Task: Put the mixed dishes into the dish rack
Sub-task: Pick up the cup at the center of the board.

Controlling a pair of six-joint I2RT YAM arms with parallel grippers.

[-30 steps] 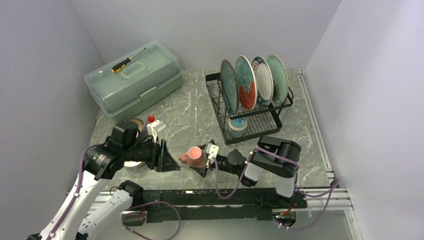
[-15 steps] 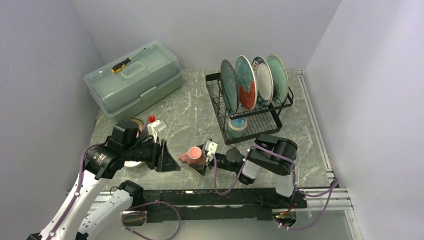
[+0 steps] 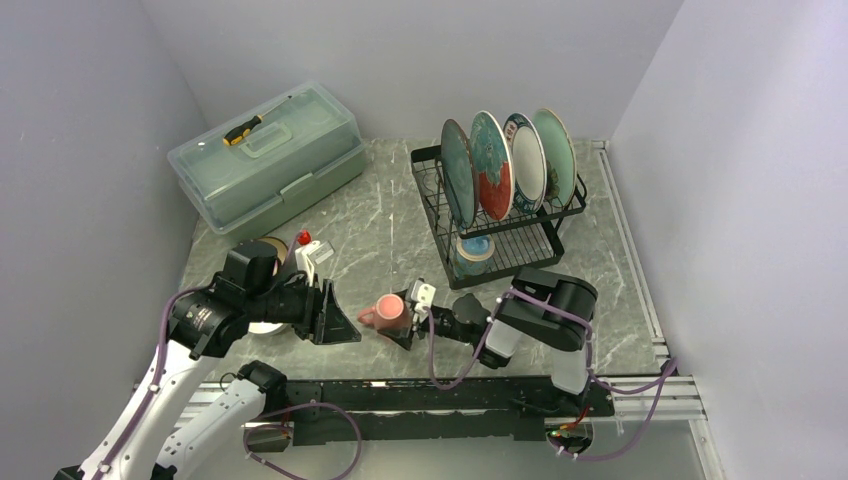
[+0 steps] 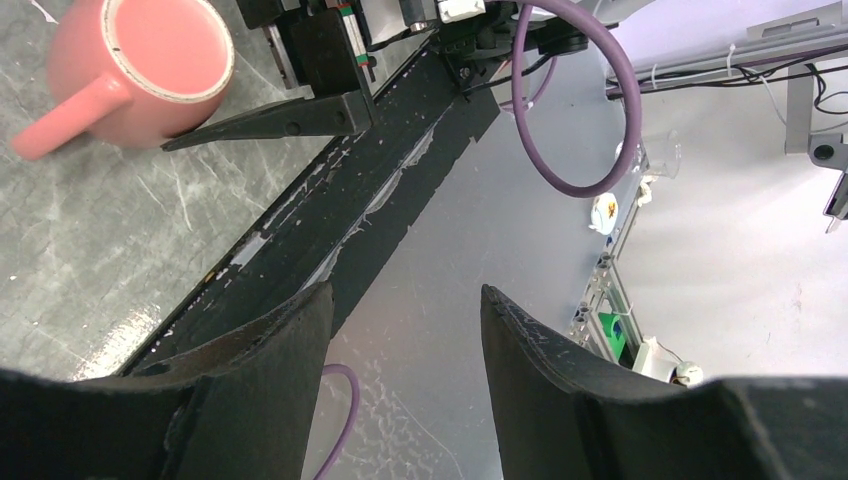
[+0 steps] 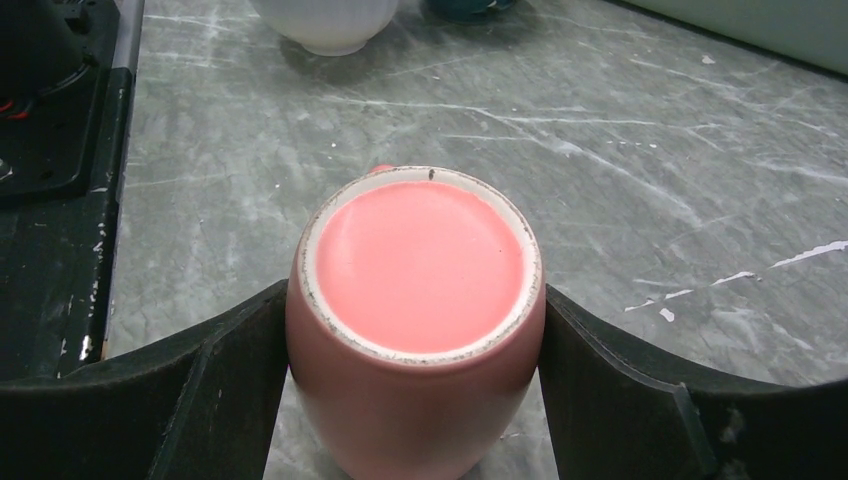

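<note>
Table (image 3: 385,225): grey marble, pale lilac walls (image 3: 400,60) | right claw (image 5: 415,335): clamped on pink mug (image 5: 420,270) | left claw (image 4: 400,335): spread apart, holding nothing

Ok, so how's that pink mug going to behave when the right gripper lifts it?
The pink mug looks glazed and rounded, so it may slip in the right gripper hugging its sides. It seems rigid, probably ceramic, so a drop could chip it. Its handle sticks out sideways, so it might twist.

Off-white with dark specks is being shown on the base ring of the round salmon-pink ceramic mug (image 5: 420,300); white veining is being shown across the grey marbled stone-look table (image 5: 650,120).
</note>
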